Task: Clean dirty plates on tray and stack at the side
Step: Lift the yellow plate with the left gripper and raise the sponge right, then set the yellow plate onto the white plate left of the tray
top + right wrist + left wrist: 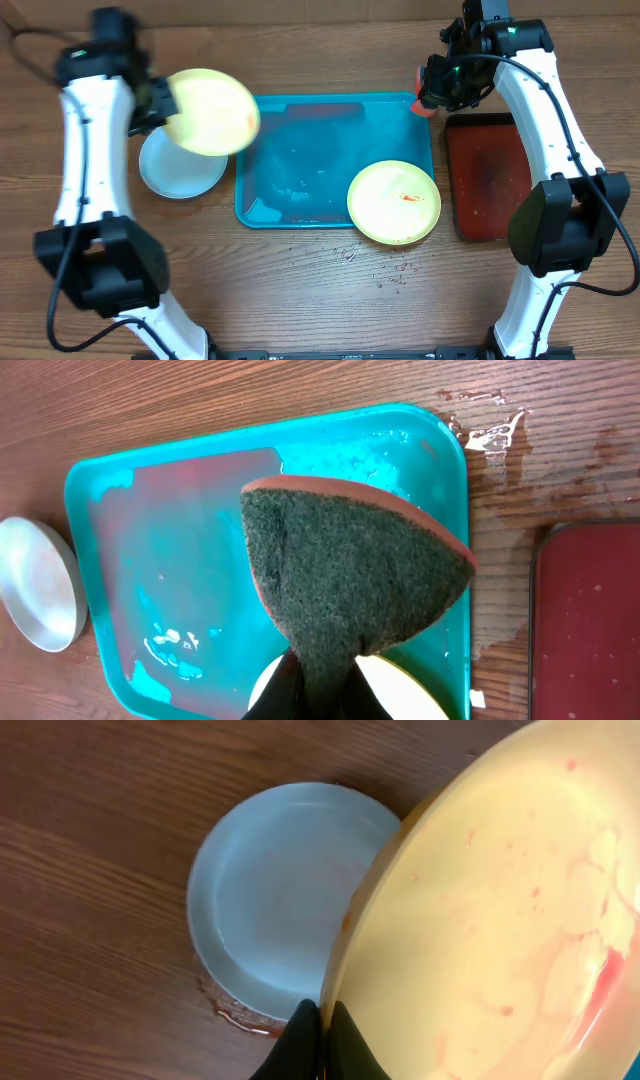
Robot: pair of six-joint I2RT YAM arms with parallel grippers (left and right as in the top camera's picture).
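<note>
Lifted plate (500,910) sits right against the left wrist lens: pale yellow-green, face streaked with pink-red smears, filling the right half of the view. Left gripper (322,1020) has its jaws clenched on that plate's rim at the bottom edge. Below it, blue-white plate (270,890) lies flat on the wooden surface (80,820), with a thin reddish wet patch (232,1008) along its rim. Right wrist view: sponge (350,580) front and centre, dark green scouring face to the lens, orange-red layer along its top edge. It is pinched at its lower point by the right gripper (318,695), jaws clamped tight on it. Under it is the tray (180,570), teal and wet, with droplets (175,645) near one corner and a reddish sheen across its upper part. Third plate (425,698) peeks out behind the sponge at the bottom. Dark red tray (590,620) sits just right of the teal one, with water splashes (490,425) on the wood past the corner. Overhead: left arm (85,150) holds the lifted plate tilted off the surface, overlapping the blue-white plate and the tray's left rim. Third plate lies on the tray's robot-side right corner, edge hanging over the rim, small red smear (410,197) near its middle. Right gripper with sponge hovers at the tray's far right corner. Specks (350,255) lie scattered on the wood on the robot side of the tray.
</note>
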